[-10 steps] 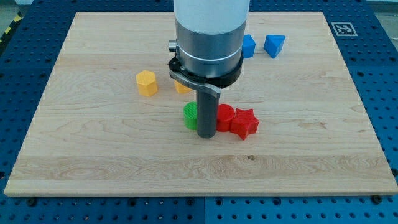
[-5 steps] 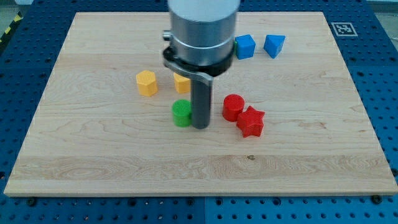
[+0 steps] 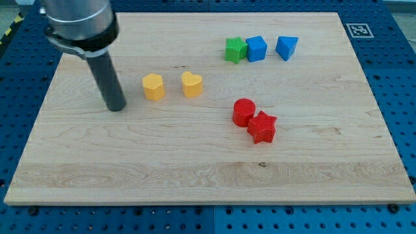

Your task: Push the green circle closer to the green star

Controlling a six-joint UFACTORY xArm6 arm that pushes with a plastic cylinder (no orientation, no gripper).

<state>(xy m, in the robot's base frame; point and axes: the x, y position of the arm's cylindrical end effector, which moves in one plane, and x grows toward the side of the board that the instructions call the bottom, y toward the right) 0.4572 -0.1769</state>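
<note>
**Tip moving near left edge; green circle not in sight**

Rod tip (image 3: 117, 108) is down on the wooden board (image 3: 195, 179), near the view's left edge and about mid-height. It touches nothing. No gripper on this arm, just a plain rod, so nothing to open, close or hold.

Nearest block is the yellow hexagon (image 3: 153, 86), just to the tip's right w/ a clear gap. The yellow heart (image 3: 192, 84) sits beyond that. The red circle (image 3: 244, 112) and red star (image 3: 262, 127) touch each other right of board centre.

Along the top edge, toward the top-right corner, is a row of three. The green block (image 3: 235, 49) is tight against the blue cube (image 3: 257, 48), then comes a blue wedge-like block (image 3: 286, 47) a bit apart. The green one looks star-ish, but edges are too small to be sure.

Task's thing: no green circle shows anywhere on the board. The arm body covers the top-left corner, so it could be hidden there. Can't tell.

Judgement on doing the step well:
- Find the circle first, don't sweep blind.
- Bring the tip to the circle's far side from the green block, lined up w/ both.
- Route around the yellow pair, not through them.
- Push slow in short strokes, since a round block slips off a rod.
- Stop short of knocking the green block or blue cube.
</note>
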